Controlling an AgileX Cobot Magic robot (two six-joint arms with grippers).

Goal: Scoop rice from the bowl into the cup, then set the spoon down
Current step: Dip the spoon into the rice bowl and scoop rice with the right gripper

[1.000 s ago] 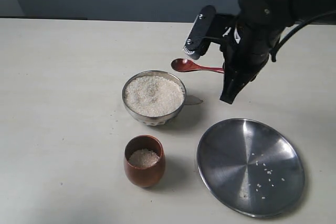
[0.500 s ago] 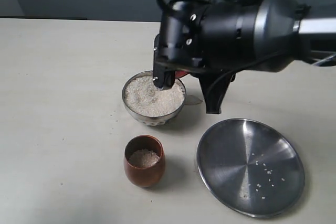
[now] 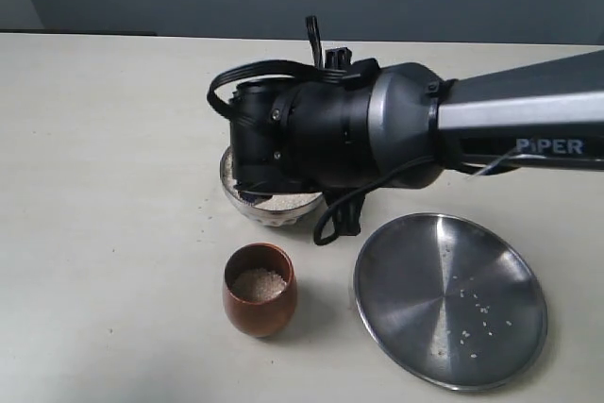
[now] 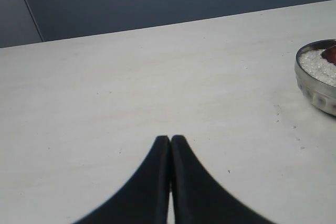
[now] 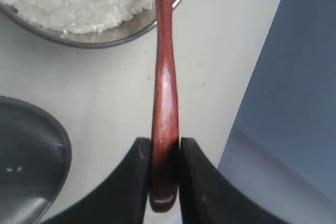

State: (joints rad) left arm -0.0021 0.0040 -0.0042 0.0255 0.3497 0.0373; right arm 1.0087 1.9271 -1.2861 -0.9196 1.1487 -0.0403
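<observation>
Rice lies in three places on the pale table (image 3: 113,139): heaped in the bowl, shallow in the cup, and as loose grains on the plate.

The right arm (image 3: 377,139), a thick black and grey body, reaches in from the right of the exterior view and hangs over the bowl, hiding most of it. The flat steel plate (image 3: 406,271) sits at the front right, with a few stray grains (image 3: 477,313) on its right half.

The steel bowl (image 3: 274,212) shows only its front rim and a strip of rice (image 3: 283,201) beneath the arm. In the right wrist view the heap reaches nearly to the rim. The reddish-brown wooden cup (image 3: 257,320) stands upright just in front of the bowl, apart from it, with a low layer of rice inside.

The wooden spoon (image 5: 164,77) is clamped near the end of its handle by the right gripper (image 5: 165,145), jaws narrow against the wood on either side. Its shaft crosses the bowl's rim toward the rice, and the head runs out of that picture.

The left gripper (image 4: 170,140) hangs over bare table well away from the bowl, fingers pressed together and holding nothing.
</observation>
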